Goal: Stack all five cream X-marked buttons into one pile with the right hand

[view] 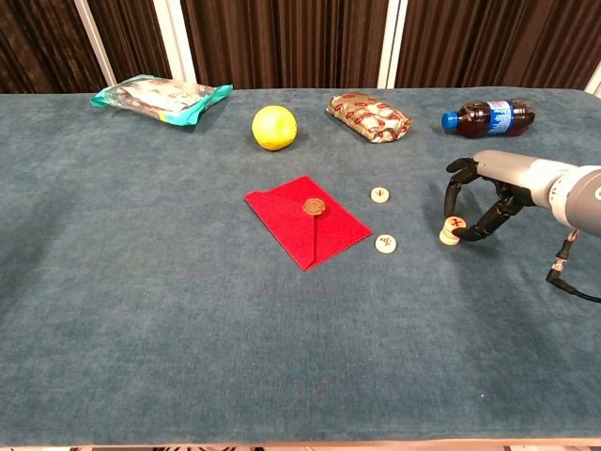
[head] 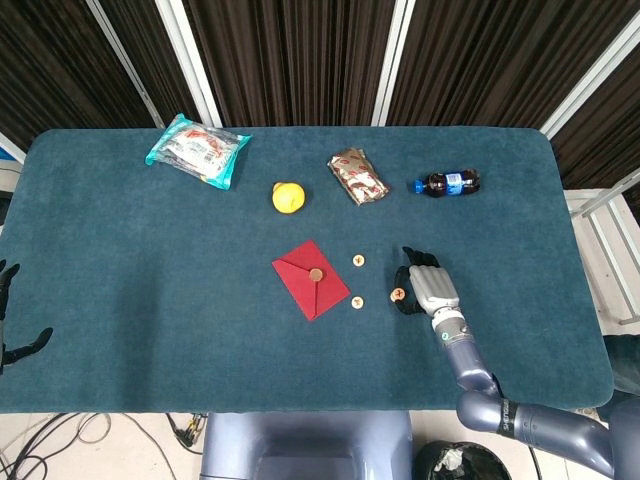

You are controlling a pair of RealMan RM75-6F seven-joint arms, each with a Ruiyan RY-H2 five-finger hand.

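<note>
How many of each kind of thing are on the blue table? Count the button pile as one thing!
Loose cream buttons: 2
Button pile: 1
Red envelope: 1
Lemon: 1
Snack packets: 2
Bottle: 1
Total: 8

In the chest view the envelope (view: 309, 220) lies at the centre of the table (view: 141, 310). Two buttons (view: 379, 194) (view: 386, 244) lie just right of it, and a small pile of buttons (view: 452, 229) further right, under the right hand (view: 488, 193). Along the upper edge, left to right: snack bag (view: 161, 97), lemon (view: 274, 128), foil packet (view: 370, 116), bottle (view: 488, 117). The left hand (head: 12, 320) shows at the head view's lower left edge.
</note>
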